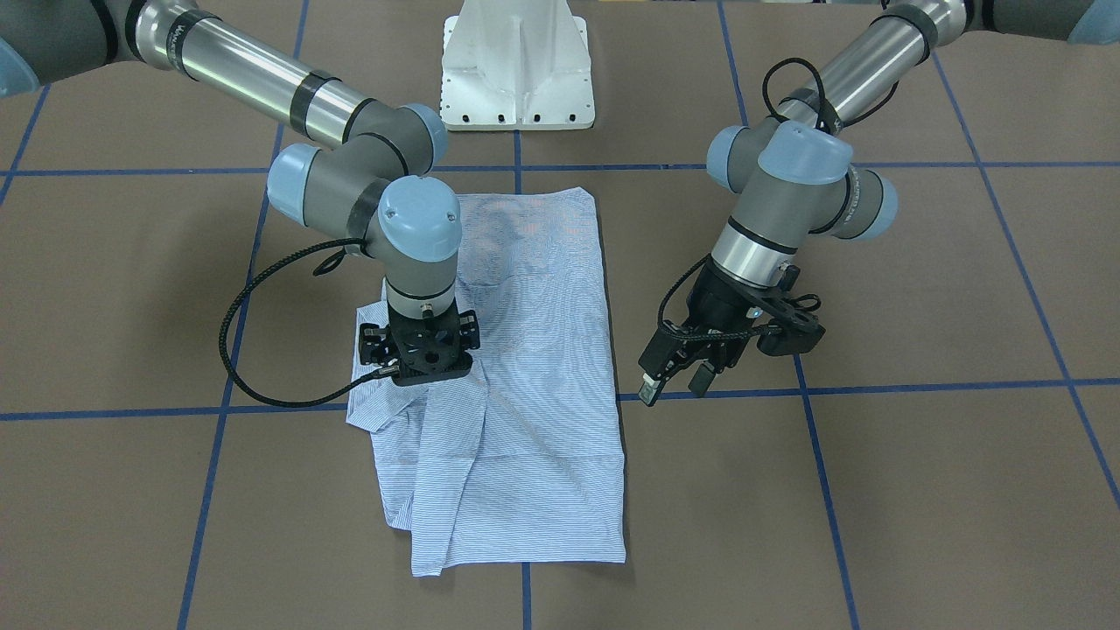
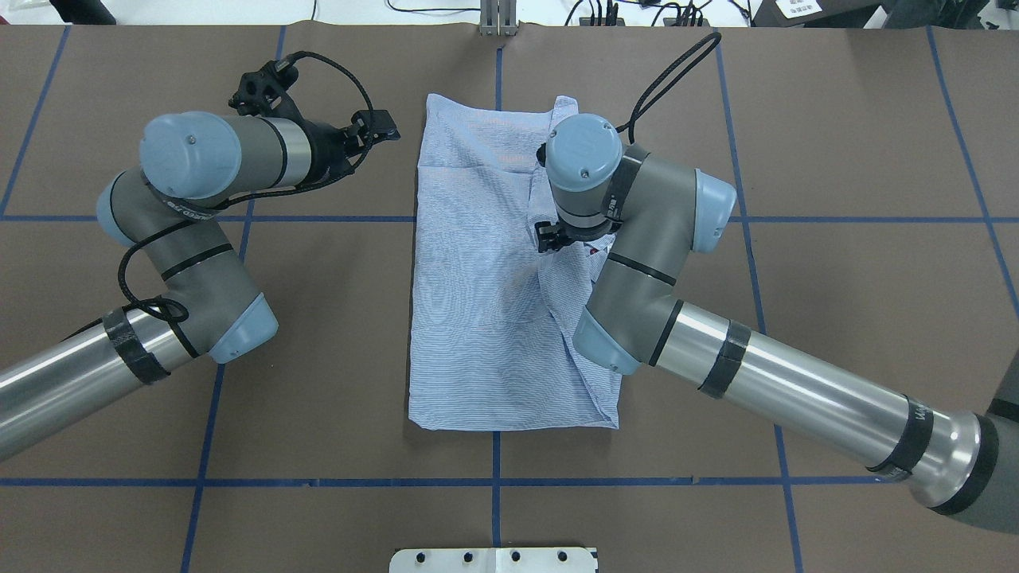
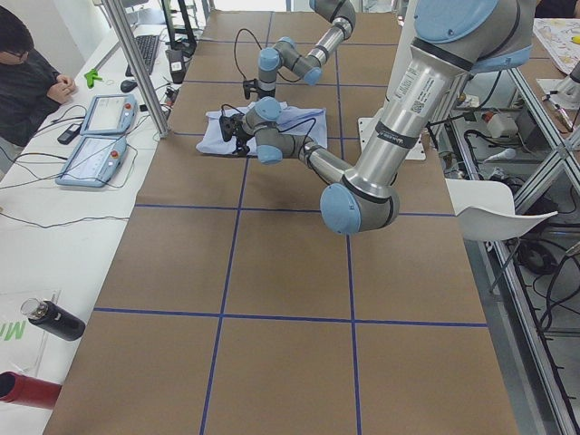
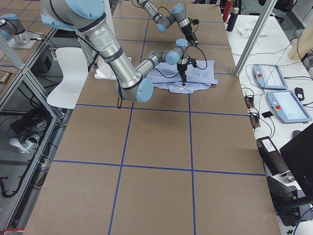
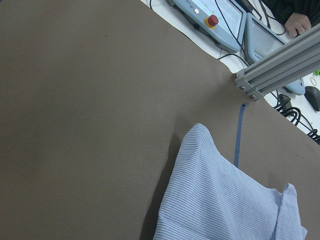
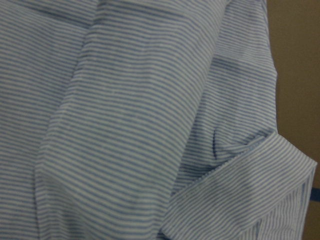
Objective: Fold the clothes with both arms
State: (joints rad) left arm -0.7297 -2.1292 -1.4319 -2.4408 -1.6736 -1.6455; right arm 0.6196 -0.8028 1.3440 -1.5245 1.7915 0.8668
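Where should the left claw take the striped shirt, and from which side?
Probably the striped shirt by its straight left edge, near the far corner, from the robot's left, low over the table: that edge lies flat and free, with the open left claw beside it.

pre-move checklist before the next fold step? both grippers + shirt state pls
1. Left gripper clear of the shirt: ok, it is over bare table beside the shirt's edge.
2. Left fingers open: ok.
3. Right gripper over the shirt, pointing down: ok.
4. Right fingers gripping cloth: cannot tell, hidden under the wrist.
5. Shirt lying flat: not ok, a rumpled sleeve juts out by the right gripper.
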